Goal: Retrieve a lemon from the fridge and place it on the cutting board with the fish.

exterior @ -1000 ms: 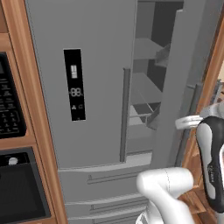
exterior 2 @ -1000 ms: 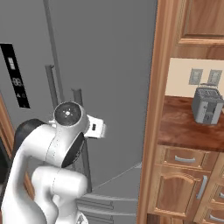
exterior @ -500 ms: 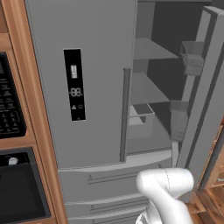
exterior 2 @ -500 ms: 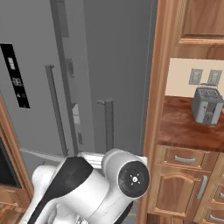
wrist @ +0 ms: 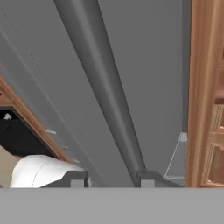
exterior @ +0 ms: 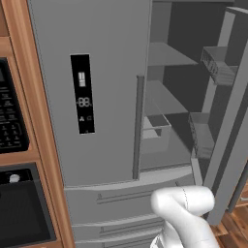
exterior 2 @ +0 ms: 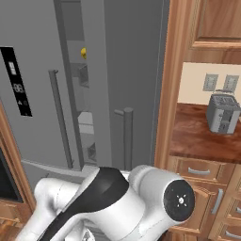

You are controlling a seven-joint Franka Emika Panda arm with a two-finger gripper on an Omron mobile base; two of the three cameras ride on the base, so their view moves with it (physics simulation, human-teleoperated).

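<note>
The fridge (exterior: 104, 97) is standing with its right door (exterior: 227, 116) swung wide open, so the grey shelves and door bins inside are showing in the left base view, while its left door with the black display panel (exterior: 81, 93) is sitting closed. The lemon (exterior 2: 83, 53) is showing in the right base view as a small yellow spot high up in the narrow gap between the two doors, apparently resting on an upper shelf or bin near the fridge's middle; exactly what is carrying it is too small to tell. So the opening of the fridge is looking done, and the reaching in, grasping, carrying and placing are all looking left to do. The arm is folding low in front of the fridge's drawers, well below the lemon. In the hand view the camera is looking close along a long grey door handle (wrist: 103, 87), with the two finger tips (wrist: 75, 179) sitting on either side of its lower end and apparently apart, holding nothing, though whether they are touching the handle I cannot tell. The toaster (exterior 2: 224, 112) is sitting on the counter (exterior 2: 193, 136) toward its back edge, beside the wall; the cutting board is not something I can place from here.
</note>
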